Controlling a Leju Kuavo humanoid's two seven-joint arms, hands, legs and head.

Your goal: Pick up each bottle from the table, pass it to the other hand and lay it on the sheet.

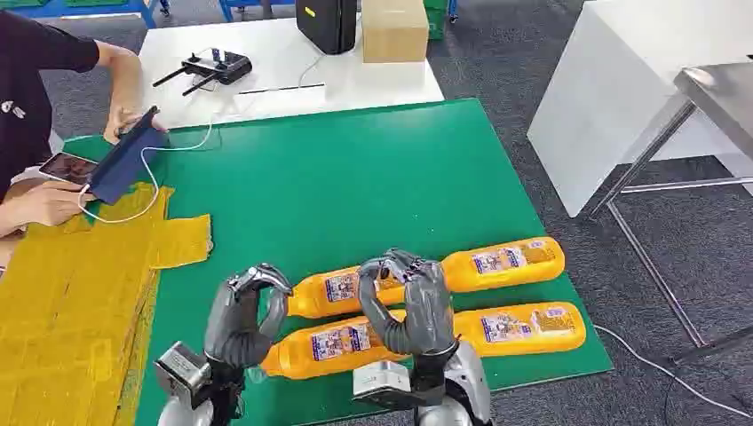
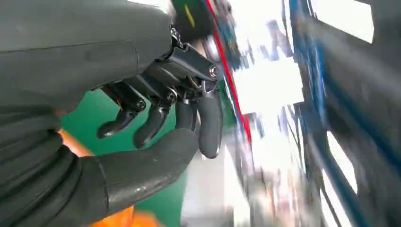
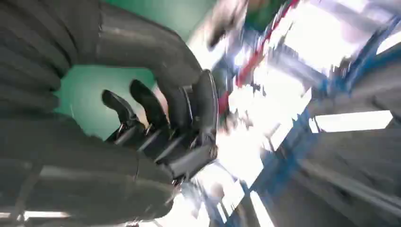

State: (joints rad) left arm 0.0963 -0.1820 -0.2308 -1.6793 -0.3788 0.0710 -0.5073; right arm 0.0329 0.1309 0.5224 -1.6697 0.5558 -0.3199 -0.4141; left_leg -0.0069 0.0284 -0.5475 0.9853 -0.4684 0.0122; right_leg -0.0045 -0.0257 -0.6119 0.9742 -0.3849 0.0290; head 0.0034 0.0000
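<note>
Green table [image 1: 355, 177] with a yellow sheet [image 1: 71, 302] laid at its left | four orange bottles [image 1: 506, 260] lain on their sides at the near right | left hand [image 1: 247, 312] and right hand [image 1: 413, 303] raised over them, fingers curled, nothing held.

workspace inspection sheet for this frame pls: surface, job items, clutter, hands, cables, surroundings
Surface: green mat over the table; yellow sheet lies on its left side.
Job's things: four orange plastic bottles with printed labels lie on their sides on the mat, two far, two near; none on the sheet.
Clutter: dark blue tablet case and phone with a person at the left.
Hands: left hand and right hand raised above the bottles, fingers curled, holding nothing.
Cables: white cable runs from the tablet case across the mat.
Surroundings: black remote controller, cardboard box, white cabinet.
</note>
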